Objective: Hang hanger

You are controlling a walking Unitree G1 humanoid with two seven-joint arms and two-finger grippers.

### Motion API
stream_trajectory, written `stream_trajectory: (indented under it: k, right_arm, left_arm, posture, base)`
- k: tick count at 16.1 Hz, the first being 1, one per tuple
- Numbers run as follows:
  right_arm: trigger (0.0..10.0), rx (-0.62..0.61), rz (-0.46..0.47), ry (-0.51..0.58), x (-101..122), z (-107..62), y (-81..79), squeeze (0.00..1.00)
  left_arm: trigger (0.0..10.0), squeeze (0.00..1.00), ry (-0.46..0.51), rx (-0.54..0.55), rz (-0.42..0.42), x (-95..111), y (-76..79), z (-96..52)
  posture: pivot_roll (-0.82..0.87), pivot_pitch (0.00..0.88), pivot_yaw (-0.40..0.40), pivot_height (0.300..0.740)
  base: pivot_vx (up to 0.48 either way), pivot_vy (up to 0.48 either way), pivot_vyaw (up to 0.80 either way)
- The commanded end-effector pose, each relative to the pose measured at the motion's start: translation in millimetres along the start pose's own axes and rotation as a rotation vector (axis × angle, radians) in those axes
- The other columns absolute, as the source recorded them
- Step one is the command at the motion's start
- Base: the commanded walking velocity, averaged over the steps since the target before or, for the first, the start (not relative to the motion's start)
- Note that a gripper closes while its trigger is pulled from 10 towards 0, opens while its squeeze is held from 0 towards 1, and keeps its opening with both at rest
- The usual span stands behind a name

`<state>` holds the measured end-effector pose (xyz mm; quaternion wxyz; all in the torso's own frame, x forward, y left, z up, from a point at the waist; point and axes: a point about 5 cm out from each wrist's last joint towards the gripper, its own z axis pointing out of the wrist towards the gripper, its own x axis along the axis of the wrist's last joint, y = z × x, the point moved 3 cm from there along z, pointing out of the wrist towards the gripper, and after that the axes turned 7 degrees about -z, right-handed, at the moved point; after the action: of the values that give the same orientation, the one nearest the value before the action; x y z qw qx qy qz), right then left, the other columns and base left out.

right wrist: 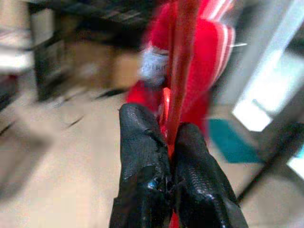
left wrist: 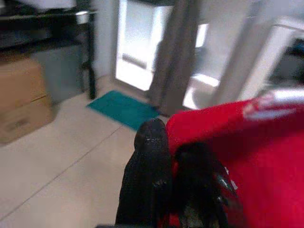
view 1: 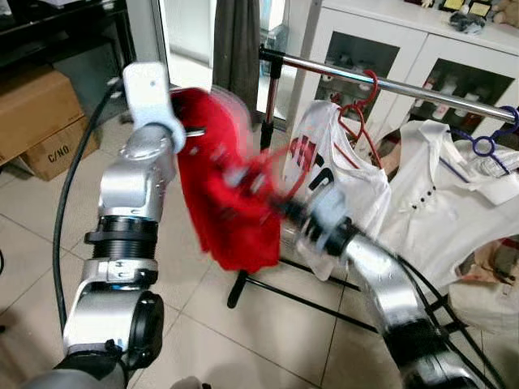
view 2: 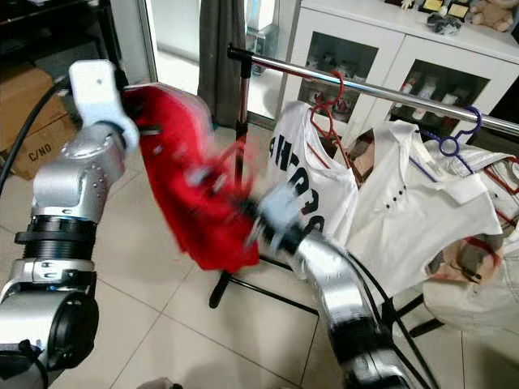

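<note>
A red shirt hangs in the air in front of the metal clothes rail, left of the rail's upright post. My left gripper is shut on the upper edge of the red shirt. My right gripper is shut on a red hanger that runs up into the shirt; in the eye views this hand is blurred with motion at the shirt's middle. The hanger's hook is lost in the blur.
On the rail hang a white printed shirt on a red hanger and a white blouse on a blue hanger. Behind stands a white cabinet. Cardboard boxes sit at the left. The rack's base crosses the tiled floor.
</note>
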<state>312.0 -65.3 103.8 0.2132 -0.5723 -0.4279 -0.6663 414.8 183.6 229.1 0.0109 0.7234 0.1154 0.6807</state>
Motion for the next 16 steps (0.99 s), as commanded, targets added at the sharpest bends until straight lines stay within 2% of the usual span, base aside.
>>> stream_trajectory:
  k: [1, 2, 4, 5, 9, 10, 11, 13, 15, 16]
  right_arm:
    - [0.0, 0.105, -0.076, -0.095, -8.9, -9.1, -7.3, 0.00]
    - [0.0, 0.128, -0.130, -0.150, -15.8, -15.7, -6.5, 0.00]
    - [0.0, 0.074, 0.131, 0.009, 7.7, -21.5, 5.5, 0.00]
    - [0.0, 0.089, 0.181, 0.051, 14.8, -25.3, 7.3, 0.00]
    - [0.0, 0.097, 0.283, 0.131, 27.7, -35.6, 14.3, 0.00]
    - [0.0, 0.095, 0.367, 0.198, 40.1, -38.9, 16.8, 0.00]
    - [0.0, 0.067, 0.419, 0.241, 48.1, -38.8, 21.1, 0.00]
    - [0.0, -0.115, 0.462, 0.291, 52.1, -34.4, 44.4, 0.00]
    - [0.0, -0.237, 0.494, 0.336, 55.7, -35.2, 62.0, 0.00]
    - [0.0, -0.248, 0.520, 0.363, 59.5, -35.3, 64.1, 0.00]
  left_arm:
    - [0.0, 0.00, 0.085, 0.022, -0.003, 23.3, -7.0, 1.6]
    - [0.0, 0.00, 0.095, 0.012, 0.000, 27.0, -9.6, 2.5]
    - [0.0, 0.00, 0.094, 0.011, 0.004, 26.9, -17.8, 5.5]
    - [0.0, 0.00, 0.083, 0.032, 0.009, 22.9, -25.2, 7.5]
    - [0.0, 0.00, 0.029, 0.131, 0.065, 1.8, -59.1, 12.1]
    - [0.0, 0.00, -0.037, 0.162, 0.085, -21.5, -77.3, 11.3]
    - [0.0, 0.00, -0.096, 0.136, 0.097, -41.5, -79.9, 9.4]
    - [0.0, 0.00, -0.202, 0.035, 0.115, -78.4, -68.5, 2.7]
    - [0.0, 0.00, -0.279, -0.007, 0.125, -107.3, -62.7, -5.9]
    - [0.0, 0.00, -0.306, -0.025, 0.120, -116.6, -60.3, -9.3]
  posture:
    - [0.00, 0.000, -0.068, 0.740]
    - [-0.01, 0.000, -0.069, 0.740]
    - [-0.01, 0.000, -0.068, 0.740]
    - [-0.01, 0.000, -0.068, 0.740]
    - [-0.01, 0.000, -0.071, 0.740]
    - [-0.02, 0.000, -0.070, 0.740]
    - [-0.02, 0.000, -0.069, 0.740]
    - [-0.02, 0.000, -0.068, 0.740]
    - [-0.02, 0.000, -0.068, 0.740]
    - [-0.02, 0.000, -0.068, 0.740]
  base:
    - [0.000, 0.000, 0.00]
    - [0.000, 0.000, 0.00]
    - [0.000, 0.000, 0.00]
    - [0.000, 0.000, 0.00]
    - [0.000, 0.000, 0.00]
    - [0.000, 0.000, 0.00]
    - [0.000, 0.000, 0.00]
    - [0.000, 0.000, 0.00]
    - [0.000, 0.000, 0.00]
    - [0.000, 0.000, 0.00]
